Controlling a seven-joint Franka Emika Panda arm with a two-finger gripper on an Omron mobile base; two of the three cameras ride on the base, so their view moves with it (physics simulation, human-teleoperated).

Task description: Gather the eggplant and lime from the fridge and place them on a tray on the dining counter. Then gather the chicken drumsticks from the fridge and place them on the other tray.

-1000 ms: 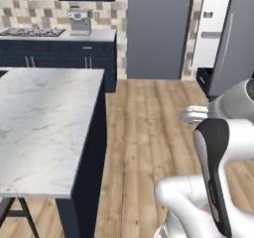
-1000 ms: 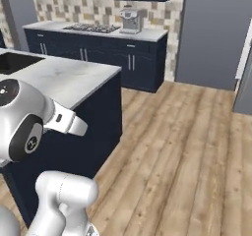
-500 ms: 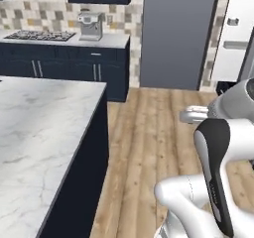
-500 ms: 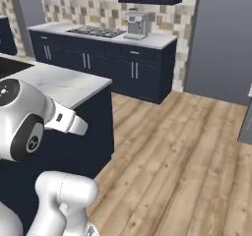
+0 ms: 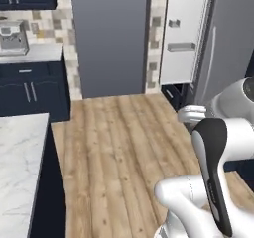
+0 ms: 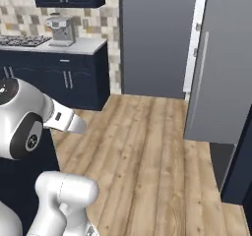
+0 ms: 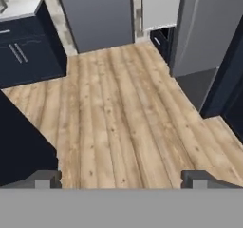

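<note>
My gripper (image 7: 121, 179) is open over the wooden floor, with nothing between its two dark fingertips (image 7: 45, 178). The fridge (image 5: 183, 33) stands ahead on the right with one door swung open, its white inner side and shelves facing me. Its grey door (image 6: 221, 68) fills the right of the right base view, and the same door (image 7: 204, 27) appears at the upper right of the hand view. The eggplant, lime, chicken drumsticks and both trays are out of view.
A marble-topped island (image 5: 17, 172) lies at my lower left. Dark blue cabinets (image 6: 64, 77) with a coffee machine (image 6: 61, 29) line the back wall. A tall grey panel (image 5: 109, 38) stands between them and the fridge. Open wooden floor (image 7: 118, 108) stretches ahead.
The whole picture has swung: the base has turned right toward the fridge. The island, stove and cabinets slid left in both base views. The gripper stays open.
</note>
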